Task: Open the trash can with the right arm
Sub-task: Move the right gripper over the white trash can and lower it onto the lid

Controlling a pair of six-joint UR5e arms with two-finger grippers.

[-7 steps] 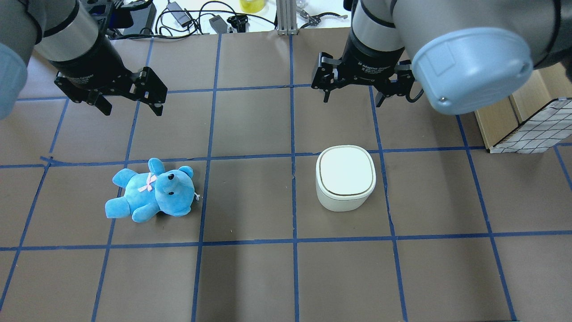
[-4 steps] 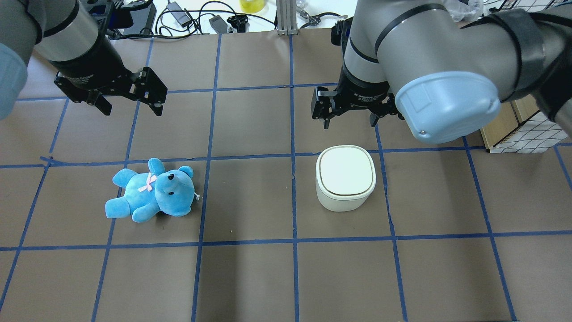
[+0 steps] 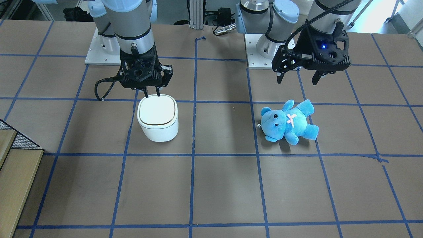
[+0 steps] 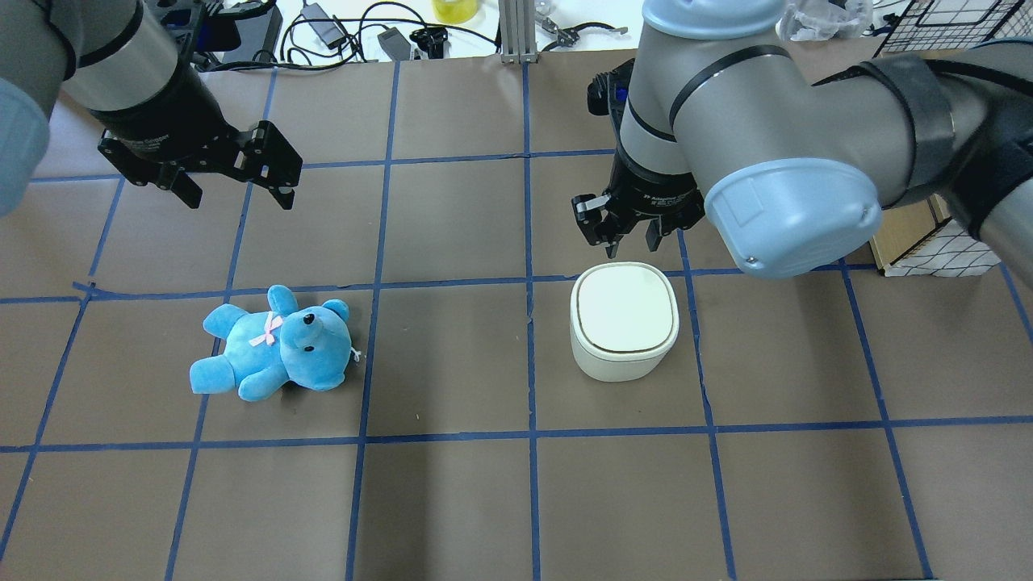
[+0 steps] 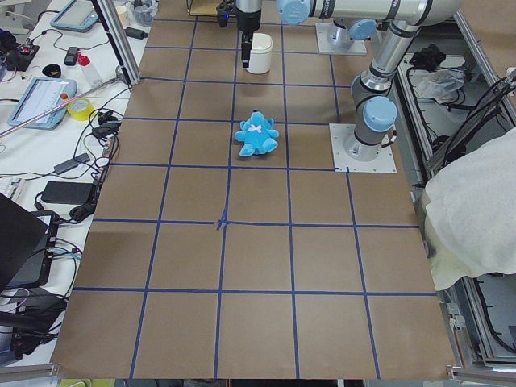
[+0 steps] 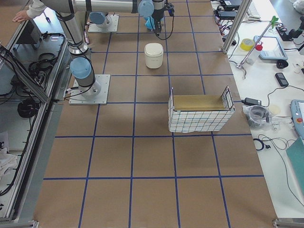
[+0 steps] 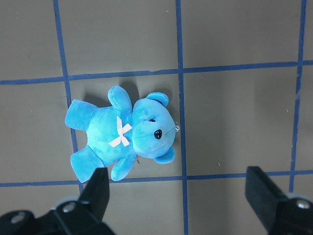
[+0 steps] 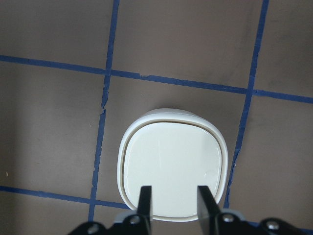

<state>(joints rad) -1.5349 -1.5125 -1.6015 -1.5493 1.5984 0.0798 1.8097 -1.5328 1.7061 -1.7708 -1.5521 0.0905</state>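
Right arm [image 4: 767, 137] poised at the trash can [image 4: 623, 327], lid not yet raised.

The table [image 4: 452, 500] lies bare around the white bin, which stands right of centre in the overhead frame with its flip lid [image 4: 624, 305] flat and closed. The right gripper [image 4: 632, 244] hangs at the lid's upper edge, fingers drawn to a narrow gap and holding nothing; contact cannot be told. The whole opening seems left to do. The left gripper [image 4: 240, 200], spread wide and empty, hovers upper left, well apart. The blue teddy bear [image 4: 274, 347] lies left of centre and the wire basket [image 6: 199, 122] at the right edge; neither crowds the lid's swing.
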